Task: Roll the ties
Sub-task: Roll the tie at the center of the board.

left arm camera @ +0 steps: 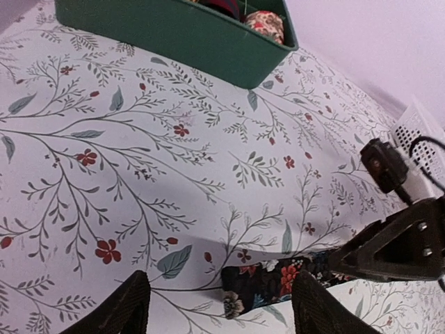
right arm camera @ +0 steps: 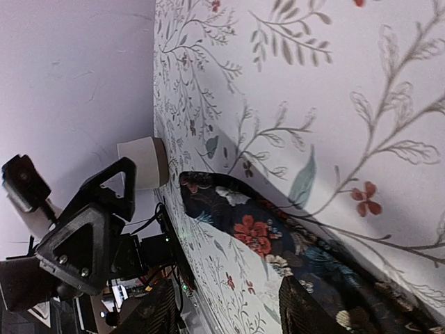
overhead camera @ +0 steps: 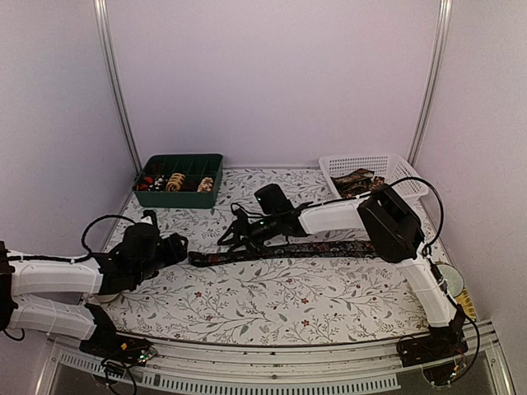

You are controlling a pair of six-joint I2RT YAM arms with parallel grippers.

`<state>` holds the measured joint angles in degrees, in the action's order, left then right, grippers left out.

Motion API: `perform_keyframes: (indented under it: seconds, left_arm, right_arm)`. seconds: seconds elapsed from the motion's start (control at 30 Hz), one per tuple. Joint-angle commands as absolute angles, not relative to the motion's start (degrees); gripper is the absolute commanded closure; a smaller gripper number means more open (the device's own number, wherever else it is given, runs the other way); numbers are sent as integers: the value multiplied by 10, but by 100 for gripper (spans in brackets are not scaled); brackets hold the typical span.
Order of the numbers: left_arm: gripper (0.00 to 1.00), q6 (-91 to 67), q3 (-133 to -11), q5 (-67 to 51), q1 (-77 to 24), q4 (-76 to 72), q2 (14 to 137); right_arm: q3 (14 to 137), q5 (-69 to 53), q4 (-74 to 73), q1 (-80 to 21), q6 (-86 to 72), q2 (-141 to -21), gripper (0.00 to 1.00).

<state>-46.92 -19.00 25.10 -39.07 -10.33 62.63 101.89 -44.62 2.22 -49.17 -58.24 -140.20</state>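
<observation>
The tie point(overhead camera: 329, 249) lies flat on the desk point(overhead camera: 272, 300) in front of the green tray point(overhead camera: 177, 198), with its long axis running left to right. Its right end is hidden behind the right arm point(overhead camera: 395, 222). Its left end sits just beyond the wide-spread fingers of the left end effector point(left arm camera: 222, 278). The right end effector point(right arm camera: 229, 285), jaws parted, stands over the tie.

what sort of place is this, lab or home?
Probably a lab robot cell: bare white walls with metal rails, a floral-covered table, one tie laid flat, a green tray behind.
</observation>
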Motion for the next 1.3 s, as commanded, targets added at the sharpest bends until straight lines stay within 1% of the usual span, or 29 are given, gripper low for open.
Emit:
perform_keyframes:
  seconds: [0.0, 0.17, 0.4, 0.63, 0.83, 1.0, 1.07, 1.2, 1.27]
  left_arm:
    - [36, -521, -160, 178, -349, -127, 636]
    - [54, -547, -146, 126, -308, -165, 686]
    - [65, -536, -167, 63, -269, -201, 779]
    - [69, -518, -174, 8, -266, -256, 820]
    - [75, -508, -183, -27, -266, -270, 831]
    - [75, -499, -190, -41, -267, -276, 831]
    - [76, -499, -192, -49, -267, -284, 834]
    - [76, -499, -199, -59, -269, -295, 843]
    - [76, -499, -203, -65, -270, -299, 852]
  right_arm:
    - [1076, -446, 7, -509, -572, -1414, 50]
    - [1118, -452, 9, -519, -587, -1458, 51]
    - [1165, -462, 7, -520, -608, -1520, 51]
    - [1174, -475, 14, -522, -626, -1550, 52]
    - [1178, -483, 12, -523, -634, -1561, 51]
    - [1174, -495, 27, -523, -645, -1570, 51]
    - [1166, -501, 46, -523, -658, -1570, 49]
    - [1157, -507, 71, -522, -674, -1570, 41]
    - [1153, -511, 82, -522, -681, -1570, 39]
